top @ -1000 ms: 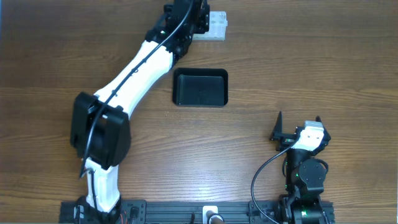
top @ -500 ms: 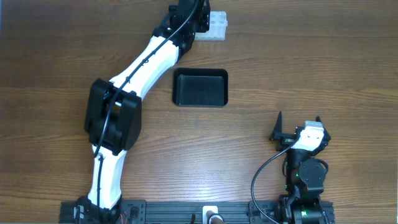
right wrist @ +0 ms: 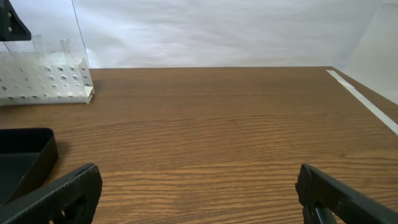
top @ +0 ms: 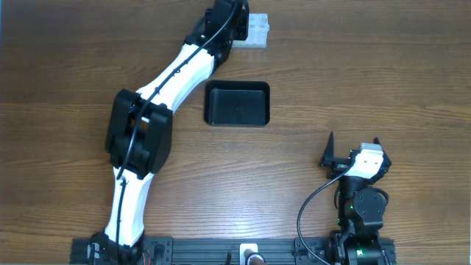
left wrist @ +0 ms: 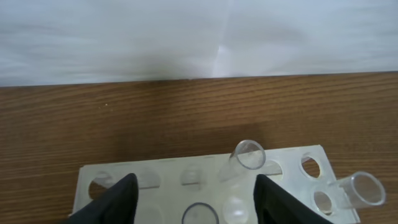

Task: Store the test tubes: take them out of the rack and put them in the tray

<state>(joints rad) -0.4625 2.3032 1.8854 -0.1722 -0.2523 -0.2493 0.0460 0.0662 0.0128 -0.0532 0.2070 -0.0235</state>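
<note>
Tabletop (top: 383, 81) open at right & front. Tray (top: 237, 103) mid-table, apart from rack (top: 255, 31) at far edge. L gripper (left wrist: 196, 200) spread over rack, straddling one tube (left wrist: 200, 214); tilted tubes (left wrist: 249, 155) in holes. R gripper (right wrist: 196, 199) spread, near its base.

You are reading nothing here: no text, label, number or sign is showing legibly on the rack (left wrist: 168, 179), the test tubes (left wrist: 249, 157) or the tray (top: 237, 103) you are working with
</note>
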